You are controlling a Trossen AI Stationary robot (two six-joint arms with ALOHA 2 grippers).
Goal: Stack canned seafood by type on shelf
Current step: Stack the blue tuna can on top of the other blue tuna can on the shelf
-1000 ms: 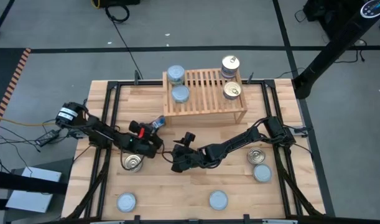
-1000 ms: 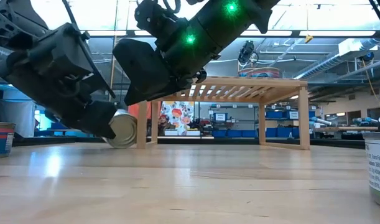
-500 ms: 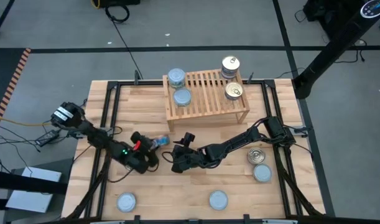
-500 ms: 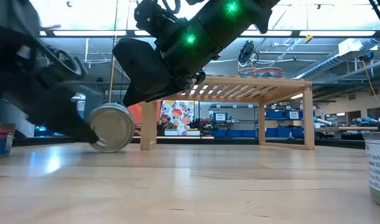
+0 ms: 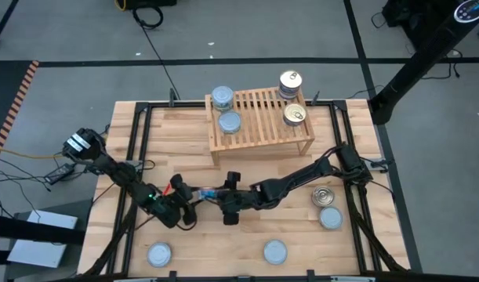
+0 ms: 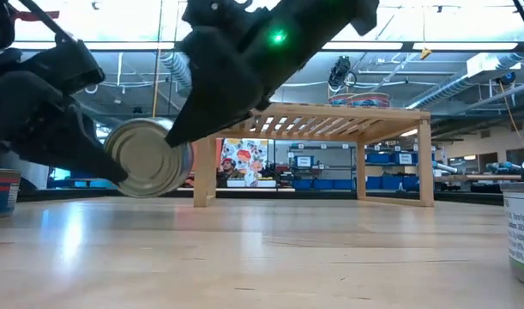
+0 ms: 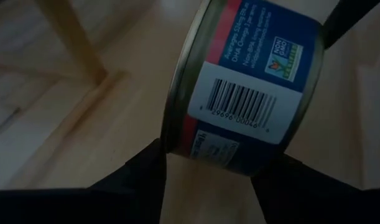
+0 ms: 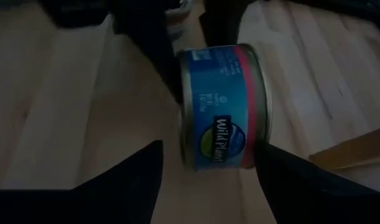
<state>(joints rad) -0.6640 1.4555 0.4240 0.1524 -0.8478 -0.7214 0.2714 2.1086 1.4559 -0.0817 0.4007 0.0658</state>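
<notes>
High view: My left gripper (image 5: 194, 194) and right gripper (image 5: 220, 196) meet mid-table over one tin (image 5: 207, 192), near the shelf (image 5: 259, 117).
Low view: The tin (image 6: 148, 157) hangs on its side, clear of the table (image 6: 262, 257).
Left wrist view: My fingers (image 7: 146, 174) clamp the tin's flat ends.
Right wrist view: My jaws stand wide, straddling the tin (image 8: 224, 106), not yet gripping.
Handover: Close my right squarely on the tin before my left releases.
</notes>
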